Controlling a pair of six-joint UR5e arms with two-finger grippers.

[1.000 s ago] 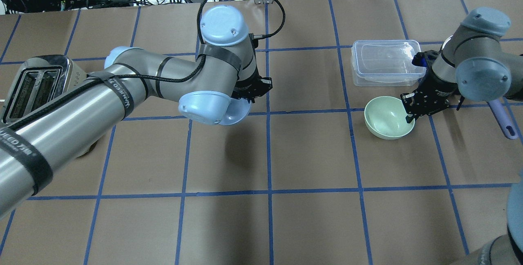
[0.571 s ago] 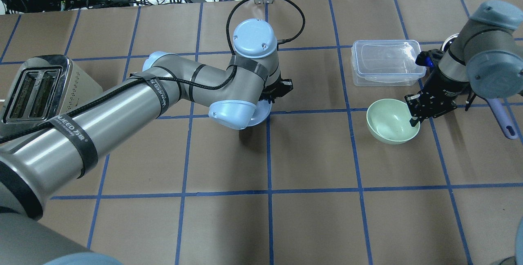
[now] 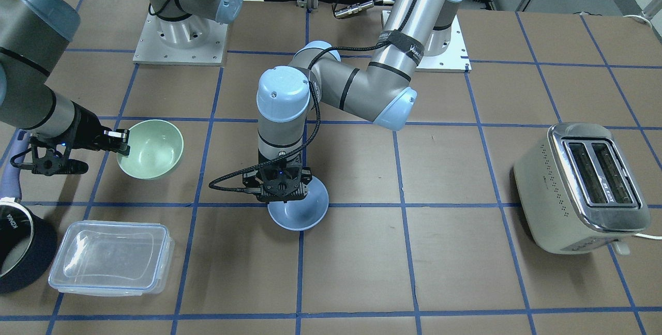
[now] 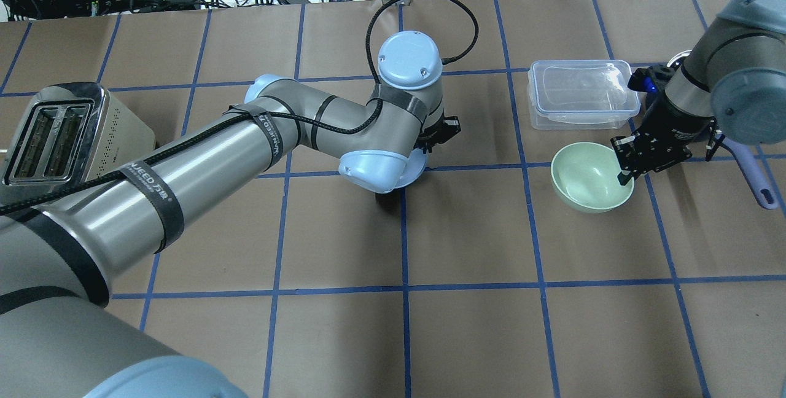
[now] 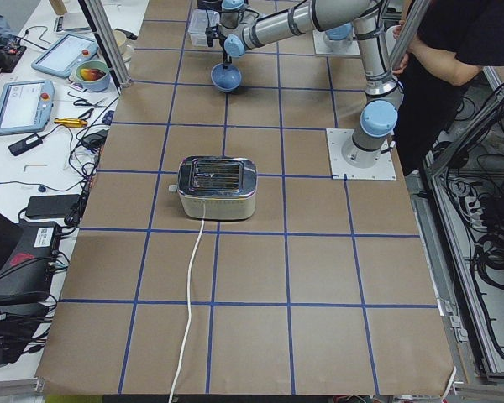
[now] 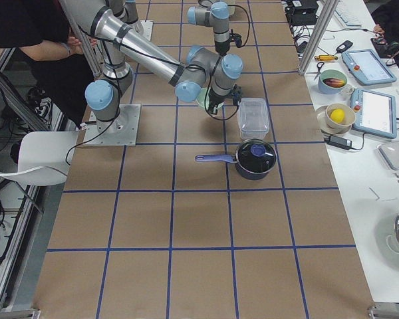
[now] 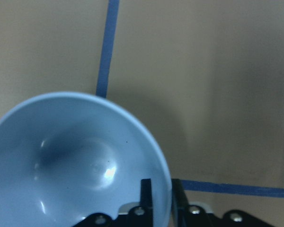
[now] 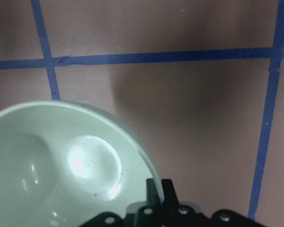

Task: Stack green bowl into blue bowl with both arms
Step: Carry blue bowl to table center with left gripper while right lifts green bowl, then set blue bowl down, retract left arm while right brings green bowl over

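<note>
1. The blue bowl point(image 7: 80, 161) in the left gripper point(image 7: 162, 196) is smooth plastic with a soft sheen.
2. The green bowl point(image 8: 61, 156) in the right gripper point(image 8: 159, 191) looks alike.
3. Below both, the table cover point(image 4: 466, 232) is matt brown paper.
4. The toaster point(image 3: 582, 187) has glossy metal trim.

The strap point(image 4: 153, 201) on the left arm point(image 4: 209, 152) reads "NJEED"; the saucepan point(image 3: 28, 262) reads "KONKA".

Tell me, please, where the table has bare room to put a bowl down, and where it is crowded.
Bare paper lies between the blue bowl and the toaster, and also beyond the blue bowl toward the operators' side. It is crowded at the robot's right end: the green bowl, the clear container and the saucepan sit close together there.
</note>
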